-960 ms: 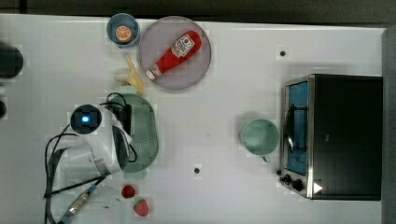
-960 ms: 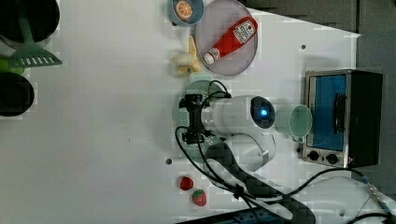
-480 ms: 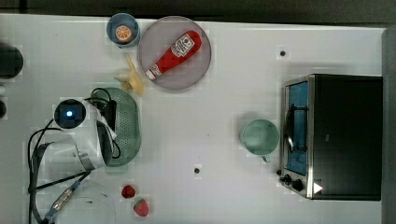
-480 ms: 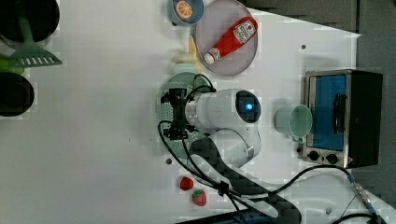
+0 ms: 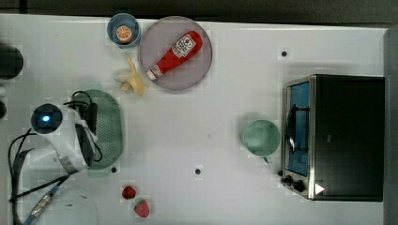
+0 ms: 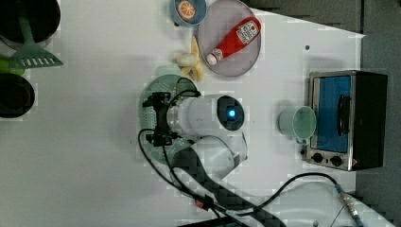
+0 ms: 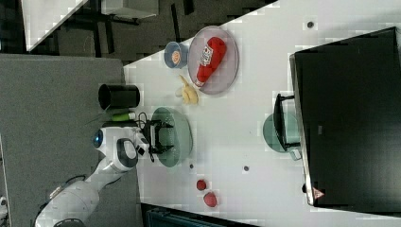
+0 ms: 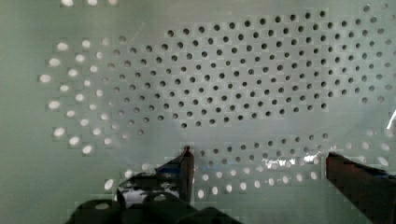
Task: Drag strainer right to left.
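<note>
No readable writing anywhere: the ketchup bottle (image 5: 174,54) on the grey plate (image 5: 202,70) carries a white label, but we can't make out a word on it, and the toaster oven (image 5: 335,136) shows a small white triangle mark near its knobs, nothing legible.

The strainer (image 5: 109,129) sits toward the top view's left side, below the banana (image 5: 129,79), well apart from the mint cup (image 5: 260,137) by the oven. The arm's wrist covers its side toward the top view's left edge.

In the wrist view we see the strainer's perforated floor (image 8: 243,88) up close, with the two dark fingers (image 8: 187,168) spread wide apart and hovering at or just over the mesh (contact can't be told); nothing is clamped between them. The gripper (image 7: 163,137) in the right view stands over the basket's interior, jaws spread.

The left view shows a green spatula (image 6: 30,52) in a dark pot at the table's far end. The right view shows a black cup (image 7: 118,97) by the table's edge. The top view shows two strawberries (image 5: 136,200) below the strainer and the orange in a blue bowl (image 5: 123,30) beside the plate.
</note>
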You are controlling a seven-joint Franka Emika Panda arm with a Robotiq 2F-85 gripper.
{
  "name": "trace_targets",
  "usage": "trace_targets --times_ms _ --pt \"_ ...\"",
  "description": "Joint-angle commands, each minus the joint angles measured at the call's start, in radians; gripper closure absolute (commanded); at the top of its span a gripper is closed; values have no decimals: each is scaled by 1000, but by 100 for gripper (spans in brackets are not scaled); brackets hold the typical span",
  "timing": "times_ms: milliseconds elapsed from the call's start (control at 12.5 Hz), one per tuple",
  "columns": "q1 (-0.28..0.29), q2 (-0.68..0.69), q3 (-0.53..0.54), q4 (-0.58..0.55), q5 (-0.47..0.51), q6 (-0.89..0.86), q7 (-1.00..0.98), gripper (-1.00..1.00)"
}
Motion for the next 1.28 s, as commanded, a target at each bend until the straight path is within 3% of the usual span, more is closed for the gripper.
trace_targets --times_ms 80,480,720,1040,1280 --pt "40 24 17 52 30 11 87 -100" --pt "58 2 -13 79 17 3 58 -100" --pt "54 -143 -91 71 17 -184 -164 -100" --pt "35 -424 -294 73 4 -469 -588 -100" --pt "20 -620 -490 91 -84 -663 -791 -100"
